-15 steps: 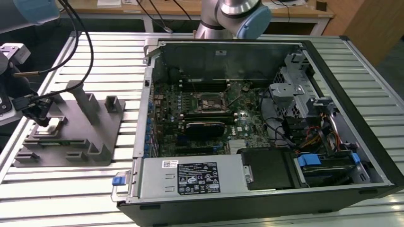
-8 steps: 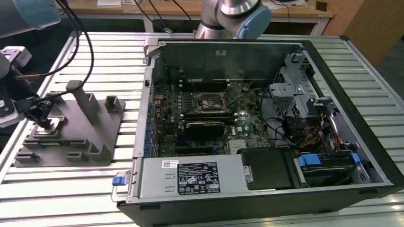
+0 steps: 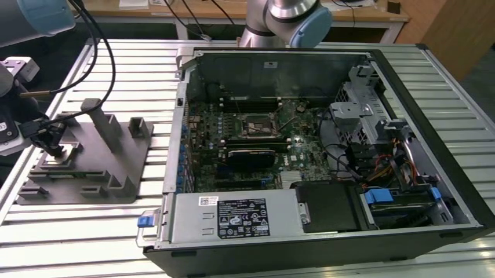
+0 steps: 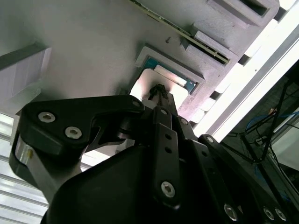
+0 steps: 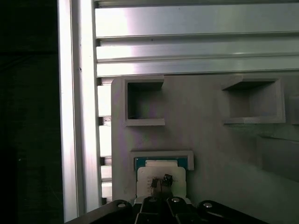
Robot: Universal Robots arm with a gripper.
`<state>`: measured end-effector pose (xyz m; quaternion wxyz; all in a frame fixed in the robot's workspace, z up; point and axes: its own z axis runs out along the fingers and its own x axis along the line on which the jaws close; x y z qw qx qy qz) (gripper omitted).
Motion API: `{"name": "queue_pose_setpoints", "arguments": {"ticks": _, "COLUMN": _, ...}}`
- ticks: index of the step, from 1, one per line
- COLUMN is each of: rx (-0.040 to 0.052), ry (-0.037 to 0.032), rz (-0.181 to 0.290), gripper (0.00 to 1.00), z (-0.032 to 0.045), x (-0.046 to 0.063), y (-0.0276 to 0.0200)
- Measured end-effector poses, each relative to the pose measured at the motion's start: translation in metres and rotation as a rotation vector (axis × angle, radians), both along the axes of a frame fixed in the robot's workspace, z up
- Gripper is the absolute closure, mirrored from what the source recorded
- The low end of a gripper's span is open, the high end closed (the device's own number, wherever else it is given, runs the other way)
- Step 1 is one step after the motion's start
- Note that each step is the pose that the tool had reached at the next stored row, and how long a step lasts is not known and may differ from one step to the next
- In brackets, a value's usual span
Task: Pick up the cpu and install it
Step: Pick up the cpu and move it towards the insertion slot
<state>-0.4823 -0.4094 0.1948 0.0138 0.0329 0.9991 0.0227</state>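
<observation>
Gripper (image 5: 160, 181) at cpu (image 5: 177, 184) in rimmed fixture pocket (image 5: 161, 153); computer case (image 3: 433, 92) well apart.

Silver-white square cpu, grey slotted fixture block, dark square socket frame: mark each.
cpu (image 5: 145, 176), first wrist view, metal top.
fixture block (image 3: 127, 174), exterior view, bare base.
socket frame (image 3: 259, 126), exterior view, middle.

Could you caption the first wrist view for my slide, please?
Tool at the cpu, seated in the grey fixture.

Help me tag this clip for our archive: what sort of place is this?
Probably a robotics lab or workshop: a slatted aluminium table carries an open computer case and a grey fixture holding the cpu, with wooden desks behind.
</observation>
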Motion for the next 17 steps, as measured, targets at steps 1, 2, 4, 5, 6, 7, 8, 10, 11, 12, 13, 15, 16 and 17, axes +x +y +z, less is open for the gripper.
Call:
{"name": "queue_pose_setpoints", "arguments": {"ticks": 1, "rx": 0.0000, "ry": 0.0000, "rz": 0.000, "gripper": 0.89, "z": 0.0000, "x": 0.0000, "y": 0.0000}}
{"name": "queue_pose_setpoints", "arguments": {"ticks": 2, "rx": 0.0000, "ry": 0.0000, "rz": 0.000, "gripper": 0.89, "z": 0.0000, "x": 0.0000, "y": 0.0000}}
{"name": "queue_pose_setpoints", "arguments": {"ticks": 4, "rx": 0.0000, "ry": 0.0000, "rz": 0.000, "gripper": 0.83, "z": 0.0000, "x": 0.0000, "y": 0.0000}}
{"name": "queue_pose_setpoints", "arguments": {"ticks": 5, "rx": 0.0000, "ry": 0.0000, "rz": 0.001, "gripper": 0.83, "z": 0.0000, "x": 0.0000, "y": 0.0000}}
{"name": "queue_pose_setpoints", "arguments": {"ticks": 6, "rx": 0.0000, "ry": -0.0001, "rz": 0.001, "gripper": 0.77, "z": 0.0000, "x": 0.0000, "y": 0.0000}}
{"name": "queue_pose_setpoints", "arguments": {"ticks": 7, "rx": 0.0000, "ry": -0.0001, "rz": 0.001, "gripper": 0.71, "z": 0.0000, "x": 0.0000, "y": 0.0000}}
{"name": "queue_pose_setpoints", "arguments": {"ticks": 8, "rx": 0.0000, "ry": -0.0001, "rz": 0.001, "gripper": 0.71, "z": 0.0000, "x": 0.0000, "y": 0.0000}}
{"name": "queue_pose_setpoints", "arguments": {"ticks": 10, "rx": 0.0000, "ry": -0.0001, "rz": 0.001, "gripper": 0.65, "z": 0.0000, "x": 0.0000, "y": 0.0000}}
{"name": "queue_pose_setpoints", "arguments": {"ticks": 11, "rx": 0.0000, "ry": 0.0000, "rz": 0.001, "gripper": 0.59, "z": 0.0000, "x": 0.0000, "y": 0.0000}}
{"name": "queue_pose_setpoints", "arguments": {"ticks": 12, "rx": 0.0000, "ry": -0.0001, "rz": 0.002, "gripper": 0.53, "z": 0.0000, "x": 0.0000, "y": 0.0000}}
{"name": "queue_pose_setpoints", "arguments": {"ticks": 13, "rx": 0.0000, "ry": -0.0001, "rz": 0.002, "gripper": 0.47, "z": 0.0000, "x": 0.0000, "y": 0.0000}}
{"name": "queue_pose_setpoints", "arguments": {"ticks": 15, "rx": 0.0000, "ry": -0.0001, "rz": 0.002, "gripper": 0.47, "z": 0.0000, "x": 0.0000, "y": 0.0000}}
{"name": "queue_pose_setpoints", "arguments": {"ticks": 16, "rx": 0.0000, "ry": 0.0000, "rz": 0.002, "gripper": 0.47, "z": -0.0002, "x": 0.0000, "y": 0.0000}}
{"name": "queue_pose_setpoints", "arguments": {"ticks": 17, "rx": 0.0000, "ry": -0.0002, "rz": 0.003, "gripper": 0.47, "z": -0.0008, "x": 0.0000, "y": 0.0000}}
